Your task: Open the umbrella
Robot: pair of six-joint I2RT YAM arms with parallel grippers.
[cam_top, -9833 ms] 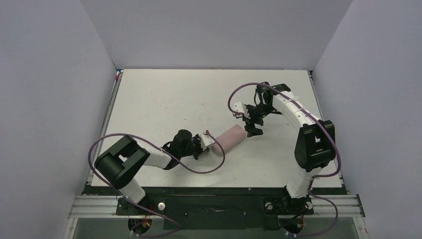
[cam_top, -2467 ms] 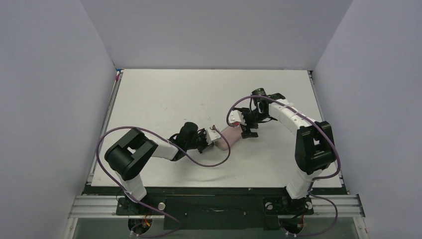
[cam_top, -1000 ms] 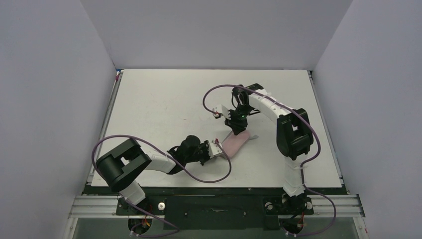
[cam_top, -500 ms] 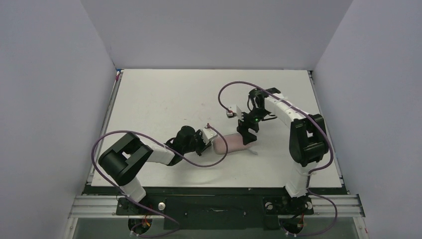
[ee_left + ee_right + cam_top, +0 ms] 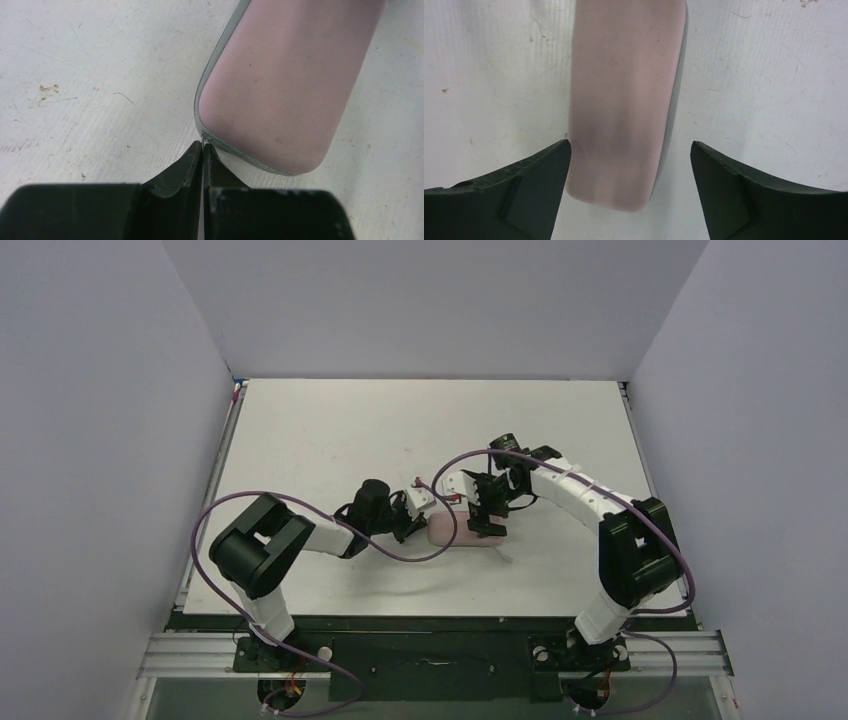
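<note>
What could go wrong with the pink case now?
The left hand, shut, only meets the tiny pull of the grey zip on the pale pink oblong case, so it might slip off. The right hand stands open astride the case, not clamping it, so a tug could drag the whole case across the white table.

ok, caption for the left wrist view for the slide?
Left tool shut, tips at the grey zip seam on the rounded end of the pink capsule case on the white table.
</note>
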